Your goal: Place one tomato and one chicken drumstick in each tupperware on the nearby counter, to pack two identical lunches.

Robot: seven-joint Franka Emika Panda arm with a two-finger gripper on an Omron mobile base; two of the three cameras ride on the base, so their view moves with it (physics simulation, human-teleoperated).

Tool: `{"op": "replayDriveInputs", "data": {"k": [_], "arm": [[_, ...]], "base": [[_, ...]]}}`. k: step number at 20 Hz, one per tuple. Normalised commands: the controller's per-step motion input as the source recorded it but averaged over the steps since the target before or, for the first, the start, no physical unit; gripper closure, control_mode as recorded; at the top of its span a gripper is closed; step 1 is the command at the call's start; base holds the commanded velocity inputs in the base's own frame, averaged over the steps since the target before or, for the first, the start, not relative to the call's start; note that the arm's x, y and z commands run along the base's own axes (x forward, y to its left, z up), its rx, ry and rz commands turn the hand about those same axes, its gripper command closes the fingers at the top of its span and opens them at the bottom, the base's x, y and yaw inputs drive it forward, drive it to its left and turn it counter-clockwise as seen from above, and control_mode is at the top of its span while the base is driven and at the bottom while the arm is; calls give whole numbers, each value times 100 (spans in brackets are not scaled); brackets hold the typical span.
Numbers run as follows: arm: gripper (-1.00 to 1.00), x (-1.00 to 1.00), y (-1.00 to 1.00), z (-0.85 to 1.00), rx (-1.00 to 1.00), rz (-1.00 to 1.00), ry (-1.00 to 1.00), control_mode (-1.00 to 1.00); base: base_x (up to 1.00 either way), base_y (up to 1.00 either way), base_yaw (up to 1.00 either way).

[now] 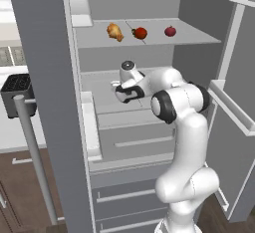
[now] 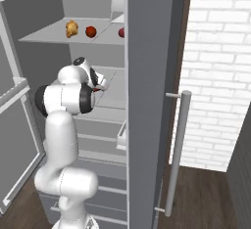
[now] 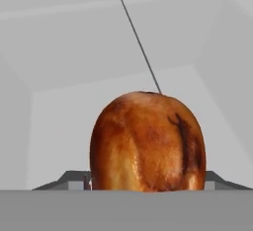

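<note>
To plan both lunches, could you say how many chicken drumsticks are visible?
2: one drumstick on the upper shelf left of the tomatoes, another drumstick at the gripper; more may be hidden.

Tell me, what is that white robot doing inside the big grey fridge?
The white robot arm is reaching onto the fridge's middle shelf. Right at its gripper sits a fat, golden-brown chicken drumstick, with the dark fingertips at either side of it. On the shelf above wait another golden drumstick, a bright red tomato and a darker crimson tomato. Nothing is packed yet.
</note>
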Motion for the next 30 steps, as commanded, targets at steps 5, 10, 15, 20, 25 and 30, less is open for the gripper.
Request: {"op": "replayDriveInputs", "data": {"k": [5, 10, 15, 20, 25, 30], "arm": [[100, -9, 0, -2, 0, 0, 3, -100], [100, -79, 8, 20, -2, 0, -4, -100], [100, -100, 13, 65, -4, 0, -16, -100], [100, -100, 2, 80, 0, 0, -17, -100], [100, -100, 0, 69, 0, 0, -2, -100], [100, -100, -16, 6, 2, 0, 1, -100]], "base": [[0, 0, 0], [0, 0, 0], [0, 0, 0], [0, 0, 0], [0, 0, 0], [0, 0, 0]]}}
